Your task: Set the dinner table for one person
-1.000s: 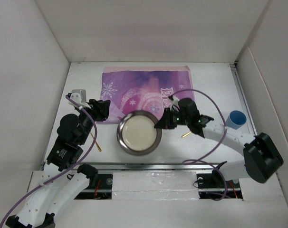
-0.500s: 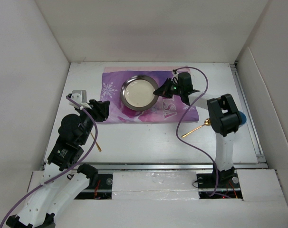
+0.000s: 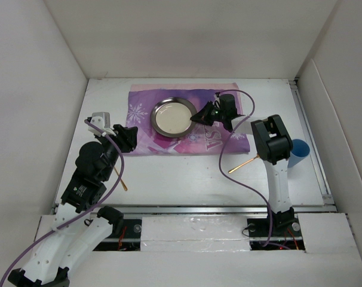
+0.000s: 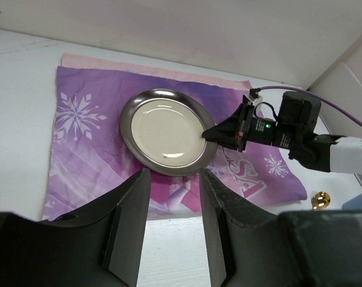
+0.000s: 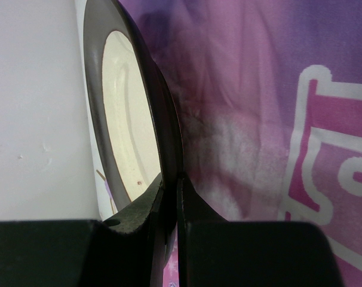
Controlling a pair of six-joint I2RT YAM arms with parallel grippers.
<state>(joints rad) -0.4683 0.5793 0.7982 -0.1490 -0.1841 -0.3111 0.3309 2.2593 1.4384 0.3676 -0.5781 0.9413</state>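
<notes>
I'm watching the table (image 3: 181, 173) lying flat and level, a large rectangle showing plain matte white, with a metal rail (image 3: 193, 208) running along its near edge in the top view.

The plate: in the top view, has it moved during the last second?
Yes. The plate, gripped at its rim by the right hand, went away from the arm bases, off the bare table onto the purple mat.

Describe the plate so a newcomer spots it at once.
On the white dinner table, find the purple snowflake mat at the far side. Over it is a round plate, its rim pinched by the right end effector; it alone has a shiny metal rim and cream centre.
</notes>
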